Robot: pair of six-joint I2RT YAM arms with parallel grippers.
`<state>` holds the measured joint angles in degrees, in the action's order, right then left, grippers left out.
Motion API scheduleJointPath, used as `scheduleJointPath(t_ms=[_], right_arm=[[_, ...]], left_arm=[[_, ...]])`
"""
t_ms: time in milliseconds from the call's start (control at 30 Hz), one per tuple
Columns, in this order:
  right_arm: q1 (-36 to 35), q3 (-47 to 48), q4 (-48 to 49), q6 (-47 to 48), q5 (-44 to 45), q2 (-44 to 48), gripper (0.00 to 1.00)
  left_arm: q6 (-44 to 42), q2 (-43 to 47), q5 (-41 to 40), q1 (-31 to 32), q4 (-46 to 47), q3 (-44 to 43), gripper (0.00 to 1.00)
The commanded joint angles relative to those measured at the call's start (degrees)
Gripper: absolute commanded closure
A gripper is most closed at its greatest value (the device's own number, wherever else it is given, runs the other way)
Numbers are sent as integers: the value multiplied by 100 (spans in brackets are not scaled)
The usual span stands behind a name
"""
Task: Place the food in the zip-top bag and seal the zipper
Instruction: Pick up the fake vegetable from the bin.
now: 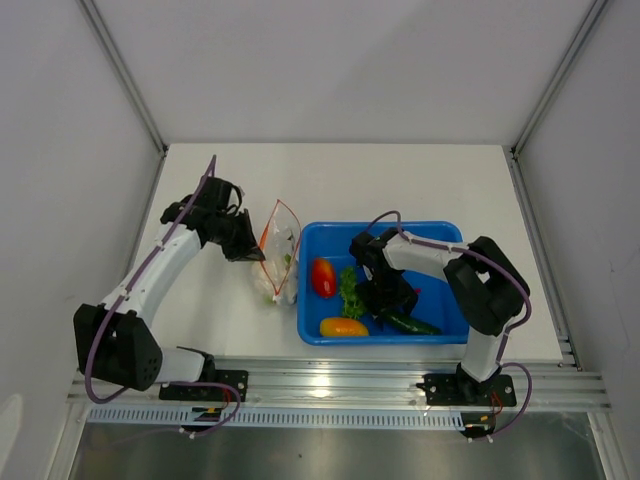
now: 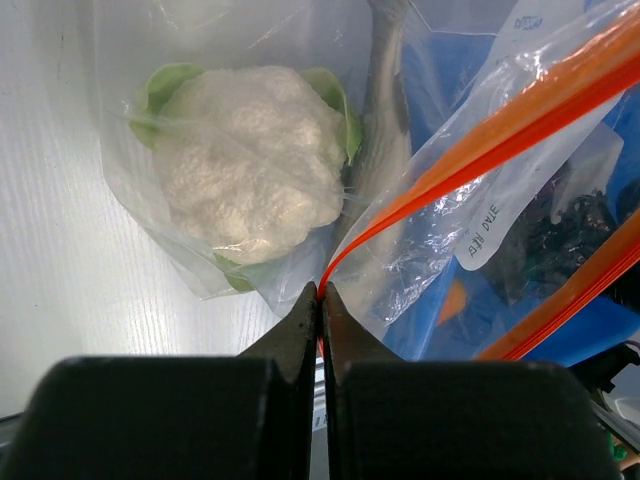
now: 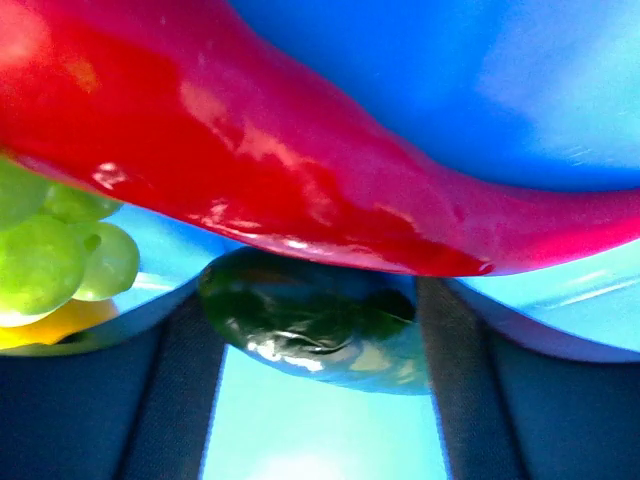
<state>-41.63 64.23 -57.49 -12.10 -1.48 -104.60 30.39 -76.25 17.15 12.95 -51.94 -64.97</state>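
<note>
The clear zip-top bag (image 1: 280,262) lies left of the blue tray, its mouth raised. My left gripper (image 2: 321,292) is shut on the orange-red zipper (image 2: 480,150) at the left side of the mouth. The white cauliflower (image 2: 250,160) and the grey fish (image 2: 388,130) are inside the bag. My right gripper (image 1: 385,300) is down in the tray. Its fingers (image 3: 170,400) are closing on both sides of the dark green cucumber (image 3: 310,320), whose other end shows in the top view (image 1: 412,323). The red chili (image 3: 300,170) lies just beyond the fingertips.
The blue tray (image 1: 440,232) also holds the red tomato (image 1: 322,277), the green lettuce (image 1: 350,292) and the yellow squash (image 1: 343,326) along its left side. The tray's walls stand close round my right gripper. White table surface lies behind the tray and the bag.
</note>
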Motion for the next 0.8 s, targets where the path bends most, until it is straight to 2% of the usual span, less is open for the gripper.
scheduleJointPath(t_ms=[0, 67, 167, 200, 267, 300, 367, 400, 567, 700, 767], right_arm=[[58, 29, 590, -3, 674, -201, 30], [84, 2, 634, -29, 780, -149, 33], [154, 2, 722, -64, 1026, -43, 42], [181, 11, 748, -99, 1113, -17, 47], [234, 37, 766, -117, 1175, 88, 52], [260, 37, 775, -126, 1228, 123, 58], [287, 63, 784, -117, 1272, 237, 62], [304, 81, 775, -126, 1333, 273, 68], [313, 257, 565, -188, 1317, 501, 82], [313, 582, 283, -284, 1229, 738, 100], [313, 827, 152, -354, 1159, 844, 100]], left_arm=[[-148, -109, -18, -29, 9, -262, 99], [-156, -136, -18, -29, 9, -288, 99], [-139, -206, -10, -38, 26, -306, 100], [-139, -215, -10, -29, 26, -306, 99], [-130, -276, 25, -38, 35, -323, 99], [-121, -294, 26, -38, 26, -323, 99], [-121, -320, 60, -38, 26, -341, 100], [-121, -329, 61, -38, 18, -341, 99], [-139, -329, 69, -38, -9, -367, 99], [-148, -303, 70, -38, -53, -420, 99], [-165, -277, 70, -38, -88, -464, 99]])
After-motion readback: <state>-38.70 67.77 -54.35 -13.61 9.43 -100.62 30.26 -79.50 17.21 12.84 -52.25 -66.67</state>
